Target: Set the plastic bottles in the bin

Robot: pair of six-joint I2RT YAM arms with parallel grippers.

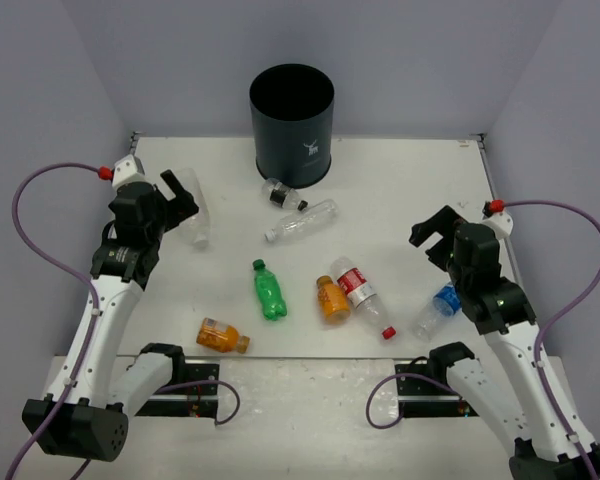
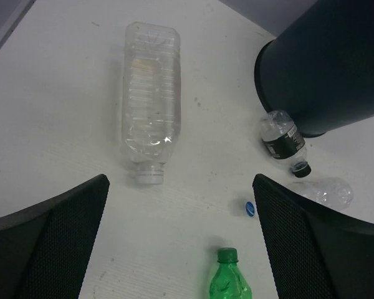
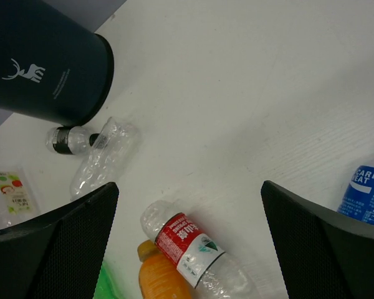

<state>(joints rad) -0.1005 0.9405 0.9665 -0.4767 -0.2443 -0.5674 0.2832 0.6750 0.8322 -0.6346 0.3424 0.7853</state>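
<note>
Top external, left jaws and right jaws wide apart, empty; bottles [image 1: 300, 221] beside bin [image 1: 291, 130].

A clear bottle [image 2: 151, 103] lies ahead, a green bottle [image 2: 227, 277] nearer; the bin [image 2: 324, 62] perhaps touches a black-capped bottle [image 2: 285, 142].
</note>
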